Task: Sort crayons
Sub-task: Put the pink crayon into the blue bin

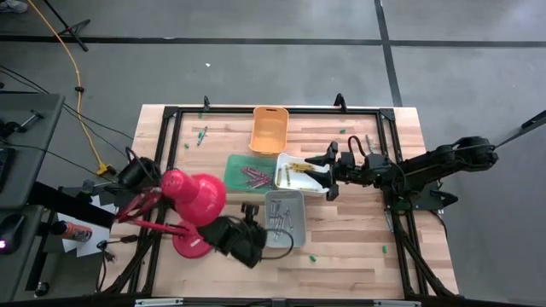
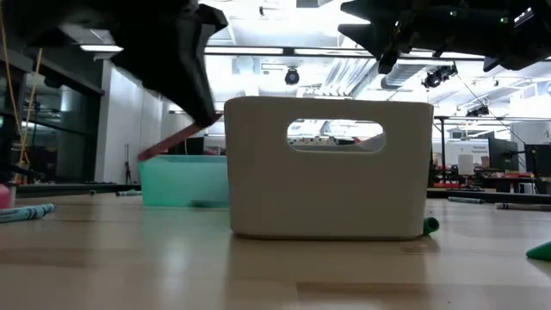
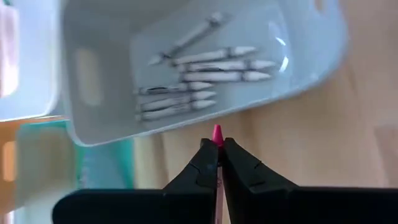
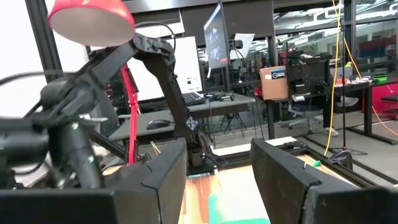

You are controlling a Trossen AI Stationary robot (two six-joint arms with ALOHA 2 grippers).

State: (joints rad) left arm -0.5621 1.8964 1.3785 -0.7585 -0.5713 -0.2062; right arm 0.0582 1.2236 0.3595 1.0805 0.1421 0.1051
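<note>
Pink crayon point(image 3: 217, 132) in left pincer point(image 3: 217, 149)

Pink crayon point(image 3: 216, 133), grey crayons point(image 3: 199, 84), orange bin point(image 1: 269, 129).

Nothing here can be read. The cardboard box point(image 4: 274, 83) on the desk beyond the table, at about two o'clock in the right wrist view, carries a small blue mark, but it is too small to make out. The monitor point(image 4: 214, 36) near it shows only a dark screen, and the bins and crayons bear no lettering that can be read.
</note>
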